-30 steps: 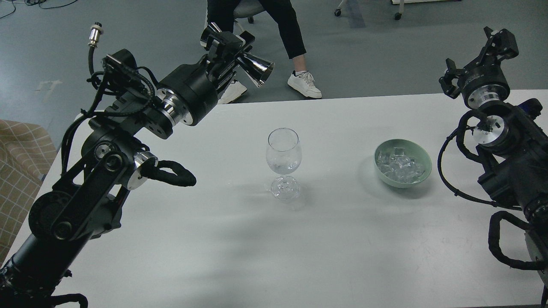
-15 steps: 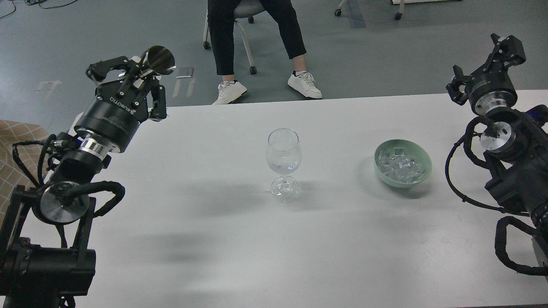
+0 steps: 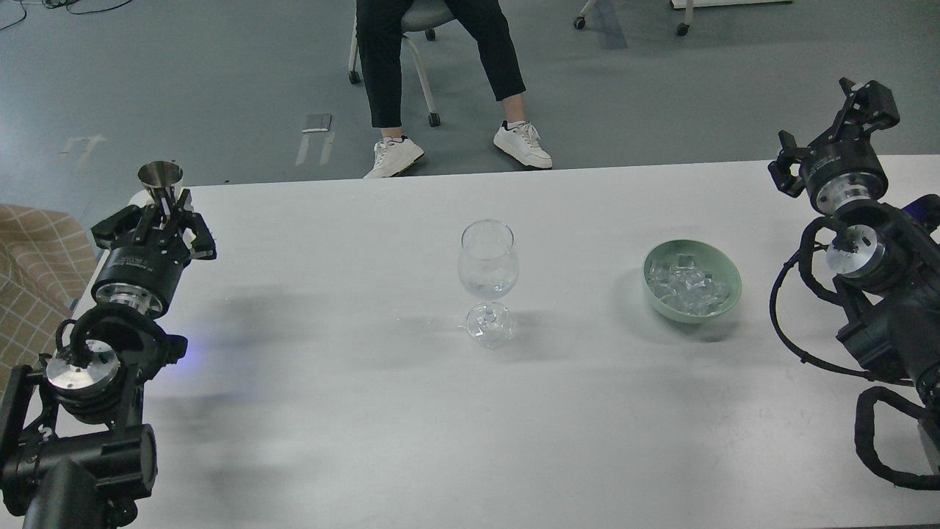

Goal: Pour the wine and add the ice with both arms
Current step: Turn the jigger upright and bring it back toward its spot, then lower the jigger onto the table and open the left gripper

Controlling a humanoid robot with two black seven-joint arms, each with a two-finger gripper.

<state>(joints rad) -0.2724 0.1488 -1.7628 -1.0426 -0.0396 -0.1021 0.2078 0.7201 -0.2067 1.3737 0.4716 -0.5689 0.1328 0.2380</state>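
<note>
A clear wine glass (image 3: 487,263) stands upright in the middle of the white table (image 3: 411,426). A pale green bowl (image 3: 723,297) to its right holds several clear ice cubes (image 3: 689,281). My left gripper (image 3: 160,220) is at the table's far left corner, shut on the lower half of a shiny metal measuring cup (image 3: 161,176), which is upright with its mouth up. My right gripper (image 3: 833,125) is open and empty, raised above the table's far right edge, well right of the bowl.
A person sits on a wheeled chair (image 3: 422,15) beyond the table's far edge, with white shoes (image 3: 523,143) close to it. A beige checked cloth (image 3: 33,250) lies off the table's left side. My right arm's cables (image 3: 789,323) loop near the bowl.
My left arm has swung back from above the glass to the far left corner and lowered; the measuring cup went from tipped sideways to upright. The right gripper drifted slightly right and down.
</note>
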